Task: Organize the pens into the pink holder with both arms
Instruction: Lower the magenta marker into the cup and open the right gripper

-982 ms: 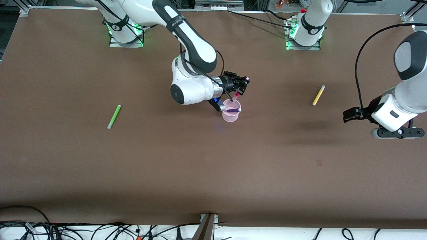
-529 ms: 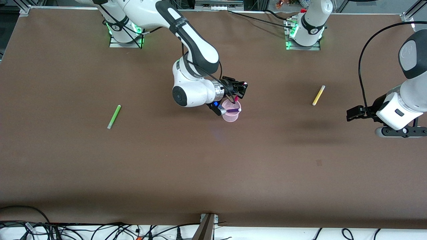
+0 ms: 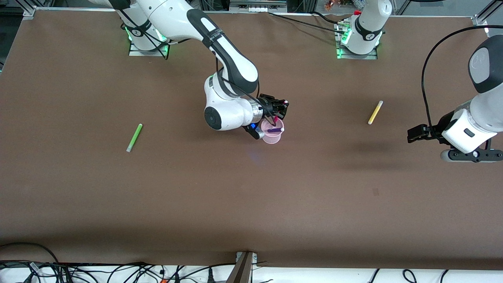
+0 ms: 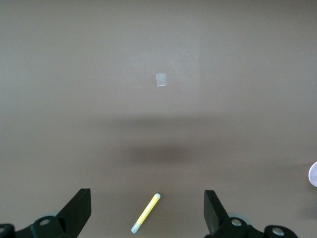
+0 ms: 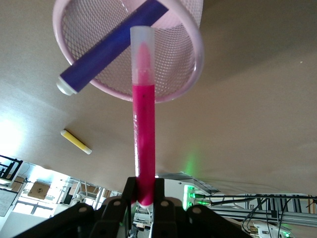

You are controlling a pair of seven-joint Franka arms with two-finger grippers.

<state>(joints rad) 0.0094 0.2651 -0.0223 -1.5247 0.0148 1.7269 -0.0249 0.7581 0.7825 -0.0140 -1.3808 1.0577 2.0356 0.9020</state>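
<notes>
Item 1: purple pen (image 3: 275, 129) in pink holder (image 3: 272, 136), stowed. Item 2: magenta pen (image 5: 143, 129) pinched in my right gripper (image 3: 279, 110) over holder rim, tip entering. Items 3, 4: green pen (image 3: 134, 137), yellow pen (image 3: 375, 112) lie on table, pending. Left gripper (image 4: 147, 214) spread wide, waiting above yellow pen.

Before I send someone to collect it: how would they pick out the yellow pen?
Start at the left arm's base. The yellow pen lies on the brown table nearer the front camera than that base. It lies alone, the only yellow one.
</notes>
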